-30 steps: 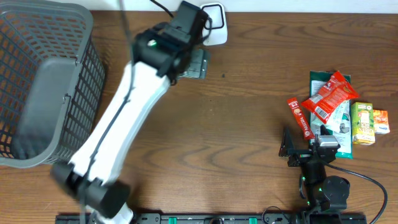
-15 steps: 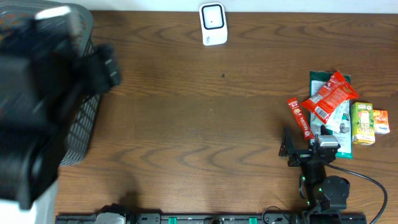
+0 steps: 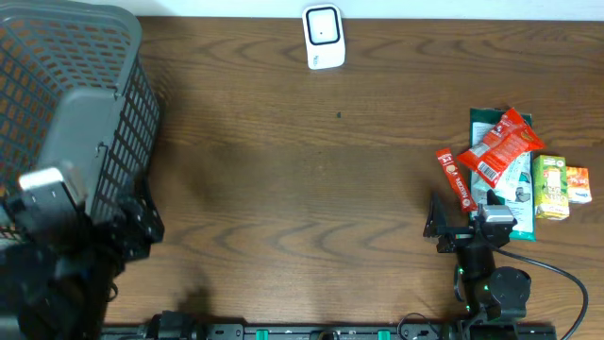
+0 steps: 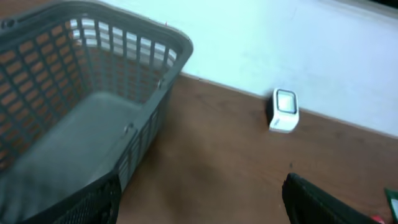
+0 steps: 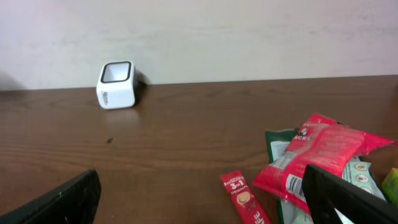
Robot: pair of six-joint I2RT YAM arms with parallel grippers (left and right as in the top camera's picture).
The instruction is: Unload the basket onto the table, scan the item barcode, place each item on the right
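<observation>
Withdrawal is what has changed. In the overhead view from a second earlier, the left arm [image 3: 58, 269] reaches across the surface [image 3: 311, 189] to the scanner [image 3: 322, 36], with its jaws just beside the device. Half a second earlier it is a blur over the basket [image 3: 127, 142]. Now it sits folded at the near left corner, close against the basket's wall. Its wrist view shows the jaws wide with nothing between them, looking out over the basket and the distant scanner.

No item shows near the scanner or anywhere on the bare surface. The basket floor looks plain grey, so I cannot tell whether an item lies in there, or whether anything has been dropped in yet.

The right arm [image 3: 486, 274] has not moved, and its jaws are also wide and empty. Just beyond them lie the unscanned goods: a red packet [image 3: 498, 151] on a green pouch [image 3: 491, 121], a red sachet [image 3: 456, 179] and a juice carton [image 3: 550, 186]. All are well apart from the scanner, so the next item probably comes from this pile.
</observation>
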